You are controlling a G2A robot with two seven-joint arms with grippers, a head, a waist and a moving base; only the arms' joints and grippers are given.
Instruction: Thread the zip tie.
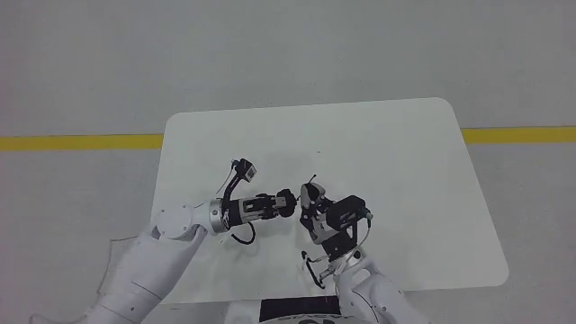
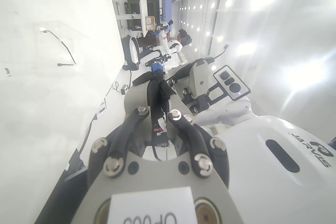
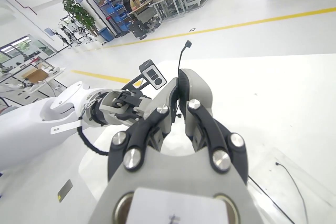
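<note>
My right gripper (image 3: 181, 79) is shut on a black zip tie (image 3: 180, 59). The strap rises from between the fingers and ends in a small square head, which also shows in the left wrist view as zip tie (image 2: 223, 50). In the top view the right gripper (image 1: 309, 201) is over the table's front middle, with the zip tie (image 1: 312, 181) poking out of it. My left gripper (image 1: 288, 202) points at it from the left, almost touching. Its black pads (image 2: 153, 88) are pressed together on the left gripper (image 2: 156, 79). I cannot tell whether anything is between them.
The white table (image 1: 405, 144) carries a clear tray (image 3: 309, 167) near its front edge, close to the right arm. Spare black zip ties (image 2: 65, 47) lie in it and also show as spare zip ties (image 3: 291, 180).
</note>
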